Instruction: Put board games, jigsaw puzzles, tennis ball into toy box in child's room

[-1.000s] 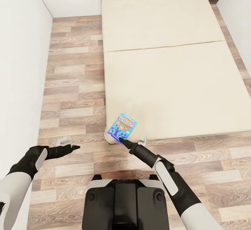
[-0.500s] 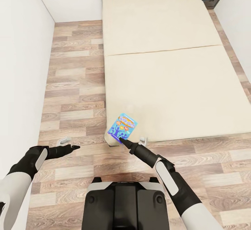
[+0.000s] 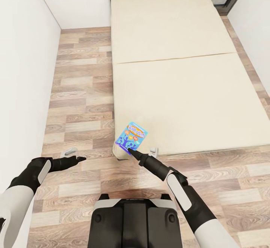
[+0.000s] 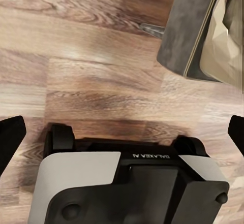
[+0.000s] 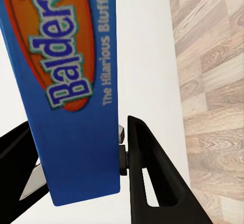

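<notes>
The view has drawn back from the bed (image 3: 187, 90). Right gripper (image 3: 130, 151) pinches 1 game (image 3: 131, 134); left gripper (image 3: 77, 159) spread, empty. Hold firm, box level, while turning tableward.

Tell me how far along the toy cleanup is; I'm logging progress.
Early to midway, as far as these views tell. The right hand is clamped on a blue board game at the near corner of the bed; no other game lies on the mattress. The left hand is open over the floor. Left: carrying this game to the toy box. The table, puzzles and ball are out of view.
</notes>
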{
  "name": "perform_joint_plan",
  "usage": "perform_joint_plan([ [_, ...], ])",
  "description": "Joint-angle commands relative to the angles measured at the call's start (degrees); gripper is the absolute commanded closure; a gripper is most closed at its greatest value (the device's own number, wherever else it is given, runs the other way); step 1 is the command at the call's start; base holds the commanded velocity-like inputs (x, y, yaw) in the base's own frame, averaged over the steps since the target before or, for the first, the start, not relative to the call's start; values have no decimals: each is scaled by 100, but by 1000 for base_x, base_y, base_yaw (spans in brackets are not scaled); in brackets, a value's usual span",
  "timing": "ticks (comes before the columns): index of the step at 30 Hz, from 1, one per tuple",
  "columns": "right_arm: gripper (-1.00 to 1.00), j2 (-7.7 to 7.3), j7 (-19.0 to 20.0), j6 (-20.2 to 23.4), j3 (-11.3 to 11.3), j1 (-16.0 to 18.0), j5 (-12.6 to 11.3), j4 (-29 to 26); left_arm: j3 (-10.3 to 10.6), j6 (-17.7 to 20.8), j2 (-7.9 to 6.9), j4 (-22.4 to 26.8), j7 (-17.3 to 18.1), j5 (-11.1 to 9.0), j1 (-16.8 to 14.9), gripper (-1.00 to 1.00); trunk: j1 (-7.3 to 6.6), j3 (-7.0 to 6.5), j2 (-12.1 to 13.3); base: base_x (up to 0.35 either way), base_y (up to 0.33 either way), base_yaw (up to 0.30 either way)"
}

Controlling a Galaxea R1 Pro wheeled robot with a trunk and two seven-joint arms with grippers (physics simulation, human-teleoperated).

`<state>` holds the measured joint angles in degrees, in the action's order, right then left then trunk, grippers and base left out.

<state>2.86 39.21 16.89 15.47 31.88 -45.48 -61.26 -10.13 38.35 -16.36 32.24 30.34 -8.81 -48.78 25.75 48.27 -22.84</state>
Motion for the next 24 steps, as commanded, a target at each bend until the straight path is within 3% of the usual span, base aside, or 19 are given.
perform_joint_plan([
  [1,100,2,-1,51,0,2,-58,0,-16,41,1,2,6,-25,-1,-100,4,-4,-8,0,0,0],
  [24,100,12,-23,51,0,2,-58,9,-16,41,1,2,7,-25,-2,-100,4,-223,-8,0,0,0],
])
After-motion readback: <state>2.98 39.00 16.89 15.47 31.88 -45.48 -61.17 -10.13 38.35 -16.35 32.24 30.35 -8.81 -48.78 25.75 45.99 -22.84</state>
